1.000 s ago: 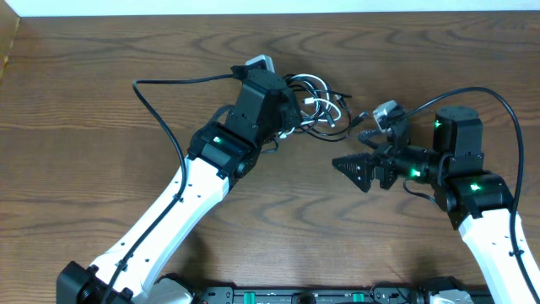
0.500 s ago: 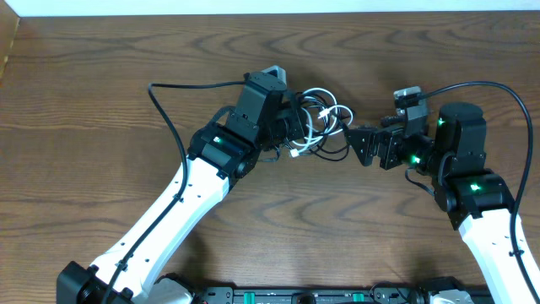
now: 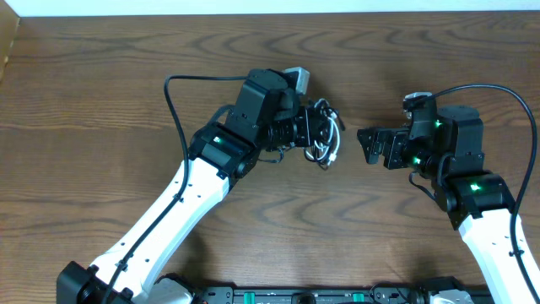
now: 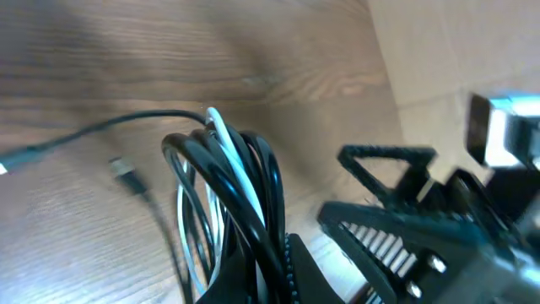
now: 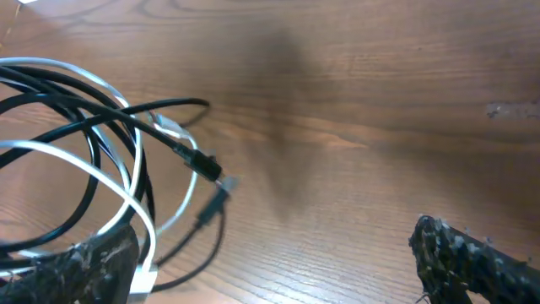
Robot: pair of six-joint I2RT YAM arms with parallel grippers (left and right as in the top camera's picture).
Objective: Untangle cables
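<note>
The left arm (image 3: 181,203) reaches up and to the right, with the left pincer (image 3: 323,138) pointing right and clamped on the cables (image 4: 245,181). The right arm (image 3: 485,215) bends leftward, and the right pincer (image 3: 369,146) faces the other with its jaws spread wide

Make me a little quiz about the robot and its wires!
1. Pick one. The cables are: A) black and white, B) red and blue, C) green and yellow.
2. Which one clamps the cables: the left gripper or the right gripper?
3. True or false: the right gripper is shut.

Key: 1 A. 2 The left gripper. 3 False, its fingers are spread wide and hold nothing.
</note>
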